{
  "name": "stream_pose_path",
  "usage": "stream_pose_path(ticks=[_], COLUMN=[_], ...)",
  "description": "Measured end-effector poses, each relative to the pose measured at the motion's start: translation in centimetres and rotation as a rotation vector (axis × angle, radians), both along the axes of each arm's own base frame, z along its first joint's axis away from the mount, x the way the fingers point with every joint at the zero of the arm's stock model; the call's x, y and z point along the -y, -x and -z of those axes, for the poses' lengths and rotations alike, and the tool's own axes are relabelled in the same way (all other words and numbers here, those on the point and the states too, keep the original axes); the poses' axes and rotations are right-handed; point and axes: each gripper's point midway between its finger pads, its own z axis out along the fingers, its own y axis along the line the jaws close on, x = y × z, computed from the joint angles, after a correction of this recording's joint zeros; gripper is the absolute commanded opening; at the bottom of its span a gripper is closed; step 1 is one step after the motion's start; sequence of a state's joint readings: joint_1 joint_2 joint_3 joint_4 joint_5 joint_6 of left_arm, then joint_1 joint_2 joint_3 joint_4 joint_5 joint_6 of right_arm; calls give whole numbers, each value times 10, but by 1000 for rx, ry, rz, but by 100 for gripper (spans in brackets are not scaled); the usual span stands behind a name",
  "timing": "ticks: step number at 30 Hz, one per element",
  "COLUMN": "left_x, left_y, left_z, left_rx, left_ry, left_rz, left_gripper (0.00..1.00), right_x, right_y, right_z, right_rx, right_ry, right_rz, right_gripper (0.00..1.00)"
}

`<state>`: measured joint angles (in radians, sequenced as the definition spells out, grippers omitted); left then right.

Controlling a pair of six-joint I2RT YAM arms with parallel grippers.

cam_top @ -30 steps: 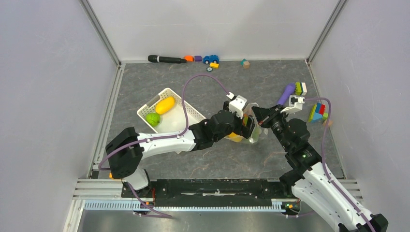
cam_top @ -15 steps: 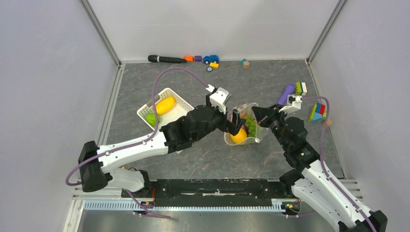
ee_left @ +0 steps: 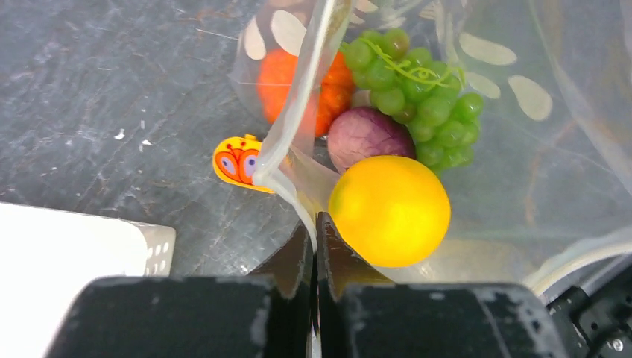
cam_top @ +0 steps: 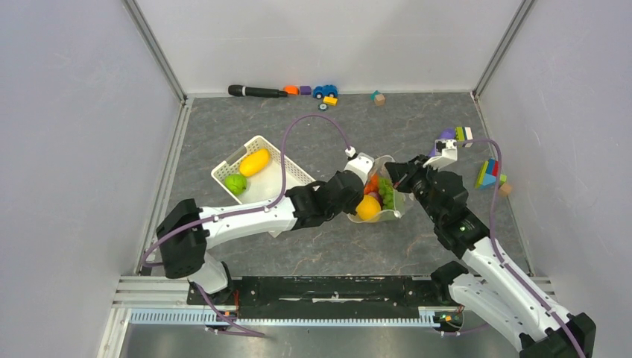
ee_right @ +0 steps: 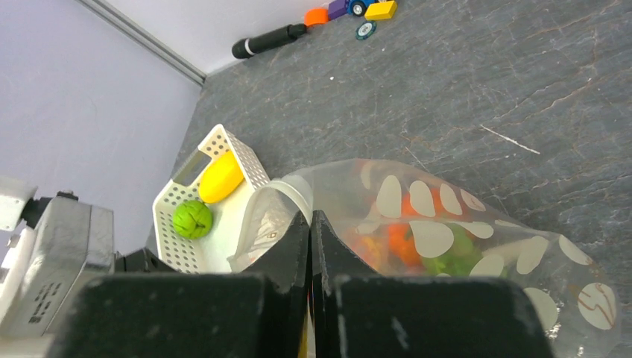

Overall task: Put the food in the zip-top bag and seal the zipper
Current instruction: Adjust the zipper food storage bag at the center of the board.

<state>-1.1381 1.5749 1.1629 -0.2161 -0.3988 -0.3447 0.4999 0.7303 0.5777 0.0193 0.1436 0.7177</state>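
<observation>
The clear zip-top bag (cam_top: 395, 211) with white dot prints lies mid-table, its mouth held apart between my two grippers. Inside it are an orange (ee_left: 390, 210), a purple onion (ee_left: 364, 135), green grapes (ee_left: 419, 104) and an orange pumpkin (ee_left: 283, 78). My left gripper (ee_left: 317, 221) is shut on the bag's near-left edge, where the zipper strip (ee_left: 302, 97) runs. On the bag's far-right edge, my right gripper (ee_right: 311, 218) is shut too. The yellow mango (cam_top: 254, 162) and green pepper (cam_top: 235, 183) lie in the white basket (cam_top: 257, 140), left of the bag.
A purple-handled brush (cam_top: 446, 136) and coloured blocks (cam_top: 488, 173) lie right of the bag. A black cylinder (cam_top: 257, 92), toy blocks (cam_top: 313, 91) and a small cube (cam_top: 378, 97) line the back wall. Side walls close in both flanks.
My left gripper was open and off the bag's edge; it has come back to the bag and shut on its edge. The right gripper kept its hold.
</observation>
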Motion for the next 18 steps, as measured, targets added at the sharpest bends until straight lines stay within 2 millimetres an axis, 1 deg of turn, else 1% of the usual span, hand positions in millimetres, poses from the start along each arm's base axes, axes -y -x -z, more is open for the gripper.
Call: stream_pose_path(ticks=[2,4,6,10,14,16,18], left_x=[-2,-2,0,-2,-5,-4,-1], left_y=[-7,-12,-15,-19,-23,-26,-29], left_z=[-2,-10,-18,-25,-38,-50,-67], left_rx=[14,30,39,52,57,63,74], left_ry=[-31,-32,-16,-10,3,17,46], left_rz=[-33,-57,-70,-96,-134,-147,-158], left_gripper=[2,2,2,2,2,2,2], right_x=[-2,-2,-1,5,13,16,19], right_y=[-2,-4,-6,0,12,17,22], right_z=[1,3,8,25,33,33,33], right_rx=[-17,-42,-83,-169,-223,-243,-266], right_ry=[39,90,154,281,383,430,478], right_rz=[-14,-23,-31,-52,-90,-112,-133], right_gripper=[21,30,36,49,54,54,54])
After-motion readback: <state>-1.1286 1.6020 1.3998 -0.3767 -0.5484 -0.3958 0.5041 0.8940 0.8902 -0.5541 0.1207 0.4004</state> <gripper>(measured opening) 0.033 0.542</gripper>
